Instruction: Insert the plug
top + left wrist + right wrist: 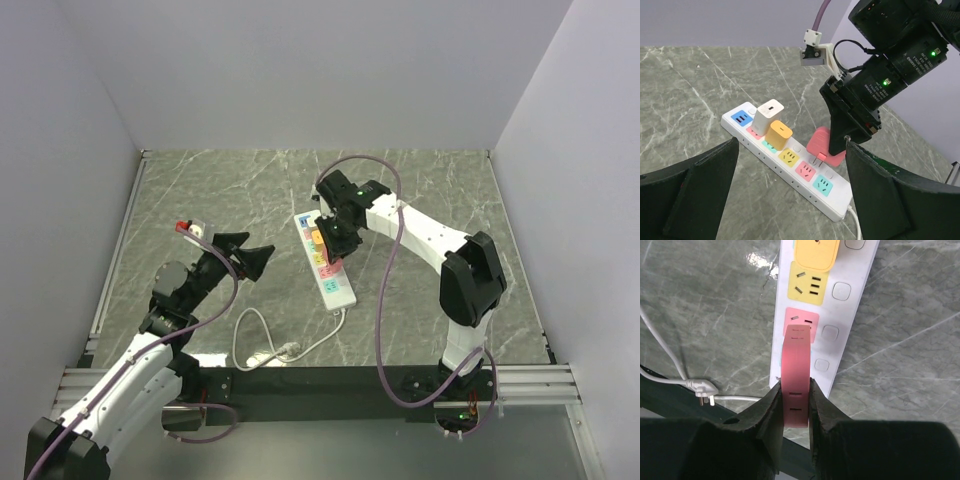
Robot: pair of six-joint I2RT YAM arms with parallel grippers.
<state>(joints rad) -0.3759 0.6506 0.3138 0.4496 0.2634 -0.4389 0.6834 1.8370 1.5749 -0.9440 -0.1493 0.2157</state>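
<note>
The right gripper (795, 390) is clamped on the pink plug (795, 365). The plug is upright over the strip (338, 290), with its prongs bare, still above the sockets. An orange adapter (778, 134) and a white adapter (767, 116) fill sockets farther along, touching each other. The left gripper (254, 256) hovers left of the strip, jaws apart and empty. The cord plug (291, 349) lies loose near the arm bases.
</note>
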